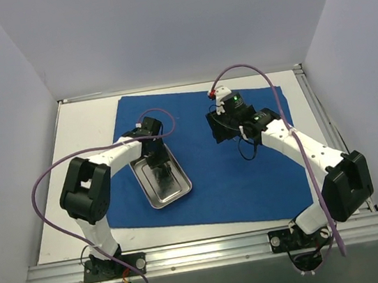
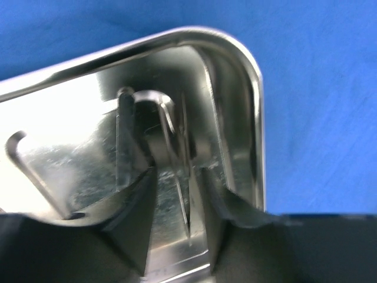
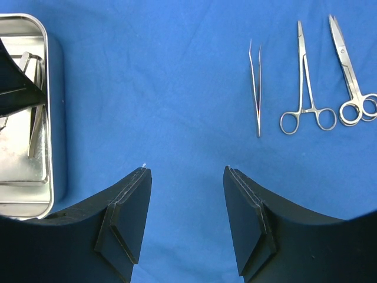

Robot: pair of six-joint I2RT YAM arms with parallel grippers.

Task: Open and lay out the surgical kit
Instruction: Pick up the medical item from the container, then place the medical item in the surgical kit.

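The royal-blue cloth [image 1: 251, 182] lies spread flat on the table. The steel tray [image 1: 178, 192] sits on its left part. My left gripper [image 1: 157, 165] is down inside the tray [image 2: 177, 35]. In the left wrist view its jaws [image 2: 175, 177] stand a little apart, either side of a thin metal instrument [image 2: 184, 197] lying on the tray floor. My right gripper [image 1: 224, 131] hovers open and empty over bare cloth [image 3: 185, 171]. Tweezers [image 3: 256, 88], ring-handled forceps [image 3: 303, 82] and scissors [image 3: 347, 65] lie side by side on the cloth beyond it.
The tray's right wall [image 3: 56, 118] shows at the left of the right wrist view, with more metal pieces inside. White table margin [image 1: 88, 127] borders the cloth on the left. Grey walls enclose the table, and an aluminium rail [image 1: 204, 252] runs along the near edge.
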